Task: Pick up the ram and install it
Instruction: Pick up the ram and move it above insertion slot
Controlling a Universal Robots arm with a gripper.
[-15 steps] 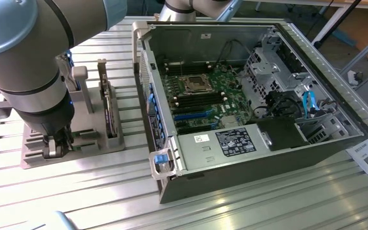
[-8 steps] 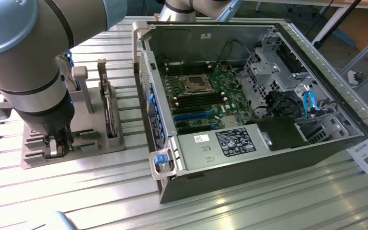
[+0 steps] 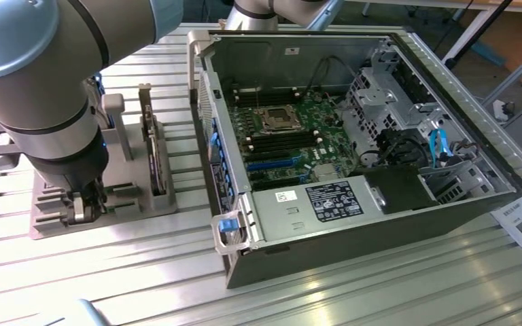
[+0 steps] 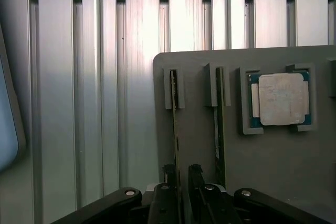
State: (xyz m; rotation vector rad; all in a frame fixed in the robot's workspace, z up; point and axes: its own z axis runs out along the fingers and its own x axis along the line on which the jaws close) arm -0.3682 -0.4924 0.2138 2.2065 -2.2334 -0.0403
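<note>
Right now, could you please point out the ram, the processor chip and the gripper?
the ram [image 4: 175, 129], wrist view, its thin edge
the processor chip [image 4: 283, 99], wrist view, silver lid's centre
the gripper [image 4: 181, 174], wrist view, midway between fingertips

This looks like a robotics lab bench. A ribbed aluminium table [image 3: 379, 288] carries an open PC case [image 3: 352, 248] with its motherboard [image 3: 288, 136] bare. Beside it stand a grey parts fixture [image 3: 57, 224] and an industrial robot arm [image 3: 35, 81].
</note>
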